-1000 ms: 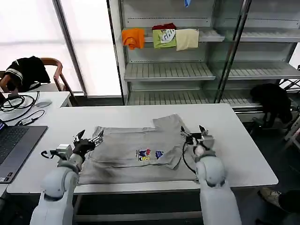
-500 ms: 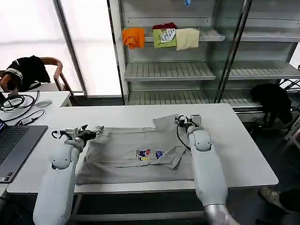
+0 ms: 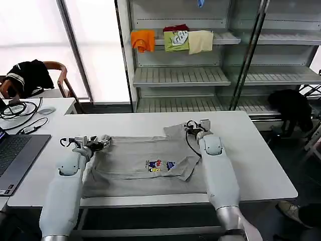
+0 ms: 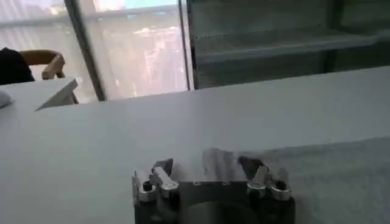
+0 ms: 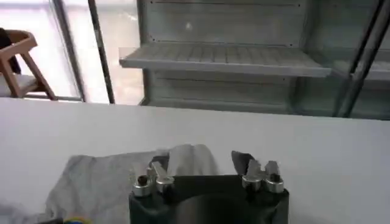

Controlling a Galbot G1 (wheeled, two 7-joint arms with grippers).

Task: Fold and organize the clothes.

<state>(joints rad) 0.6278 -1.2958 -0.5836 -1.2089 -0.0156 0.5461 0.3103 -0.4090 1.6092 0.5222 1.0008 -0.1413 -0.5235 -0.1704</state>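
A light grey shirt (image 3: 135, 173) with a small multicolour chest print (image 3: 160, 164) lies spread on the white table (image 3: 261, 165). My left gripper (image 3: 95, 142) sits low at the shirt's far left corner. In the left wrist view it (image 4: 207, 168) is open, with a flap of the shirt (image 4: 329, 176) lying between its fingers. My right gripper (image 3: 195, 125) rests at the shirt's far right sleeve. In the right wrist view it (image 5: 201, 164) is also open, with the grey shirt (image 5: 97, 176) reaching in between its fingers.
A laptop (image 3: 15, 158), cables and a mouse lie at the table's left. A chair with a black garment (image 3: 30, 75) stands behind. A metal shelf (image 3: 180, 75) holds orange, green and cream garments. Another black garment (image 3: 291, 108) hangs at right.
Both arms have reached forward, away from me, from the shirt's middle to its far edge. The right gripper has also shifted inward onto the sleeve. The shirt's far part lies about as before.
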